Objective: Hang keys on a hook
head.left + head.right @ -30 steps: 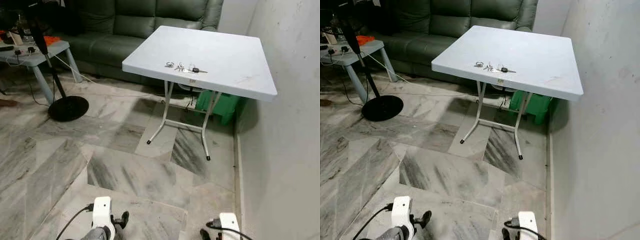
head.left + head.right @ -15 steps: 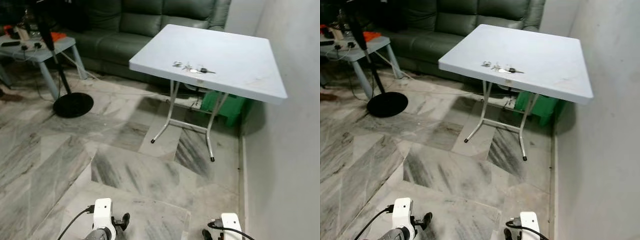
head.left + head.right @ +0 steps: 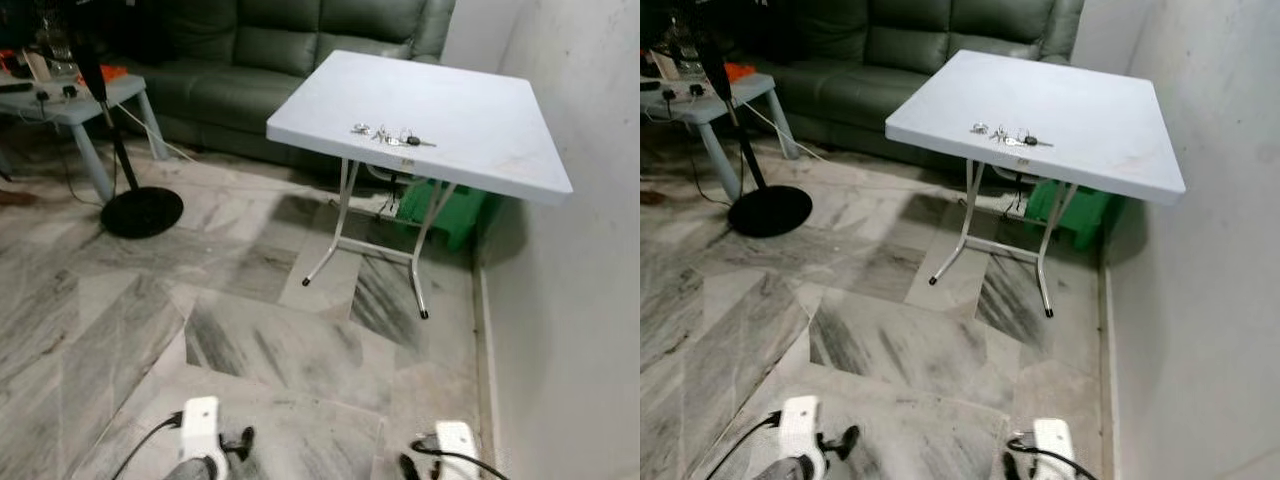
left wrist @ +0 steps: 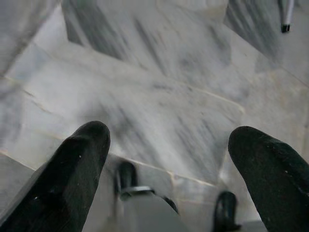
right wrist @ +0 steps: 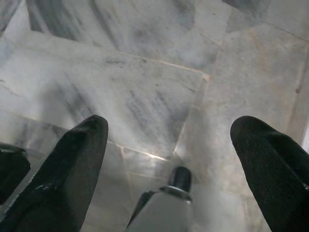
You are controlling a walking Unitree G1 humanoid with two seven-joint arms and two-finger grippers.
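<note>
A bunch of keys (image 3: 390, 135) lies near the front edge of a pale grey folding table (image 3: 480, 150) that stands against the wall on the right. The keys (image 3: 1008, 135) have metal rings and one black-headed key. Both arms hang low over the marble floor, well short of the table. My left gripper (image 4: 166, 159) points down at the floor tiles, its two black fingers wide apart and nothing between them. My right gripper (image 5: 169, 154) hangs the same way, open and empty.
A green plastic crate (image 3: 445, 210) sits under the table by the wall. A dark green sofa (image 3: 270, 50) runs along the back. A black fan stand (image 3: 140, 210) with a round base and a low side table (image 3: 70, 100) are at the left. Grey marble floor (image 3: 270, 340) lies between.
The view has shifted slightly, so the table sits a little more to the right. The lower edge is blurred. The keys and both open grippers have not changed.
</note>
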